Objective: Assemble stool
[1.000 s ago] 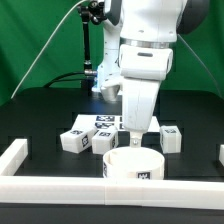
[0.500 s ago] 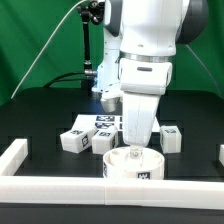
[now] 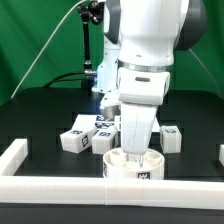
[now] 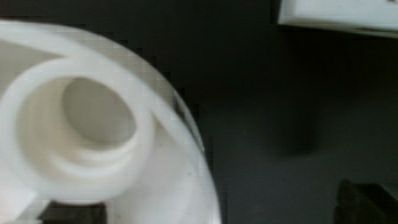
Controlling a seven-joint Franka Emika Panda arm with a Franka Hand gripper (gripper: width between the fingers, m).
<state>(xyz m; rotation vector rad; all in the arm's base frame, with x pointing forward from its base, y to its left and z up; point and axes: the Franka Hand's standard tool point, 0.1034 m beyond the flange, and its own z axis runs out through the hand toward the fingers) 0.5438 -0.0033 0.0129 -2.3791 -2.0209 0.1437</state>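
Note:
The round white seat (image 3: 134, 167) lies at the front, against the white border rail (image 3: 60, 190). It fills much of the wrist view (image 4: 80, 120), with a round socket in its face. My gripper (image 3: 133, 150) hangs low over the seat. In the wrist view the gripper (image 4: 210, 210) is open, its dark fingertips (image 4: 365, 200) on either side of the seat's rim. Three white legs with marker tags lie behind the seat: one (image 3: 75, 139) at the exterior view's left, one (image 3: 105, 142) beside it, one (image 3: 170, 139) at the right.
The marker board (image 3: 104, 121) lies flat behind the legs. The border rail runs along the front and turns back at the exterior view's left (image 3: 12, 152). A black stand (image 3: 92, 50) rises at the back. A white part shows in a corner of the wrist view (image 4: 338, 15).
The arm has come down over the seat, bringing the gripper closer to its top. The seat and legs have not moved.

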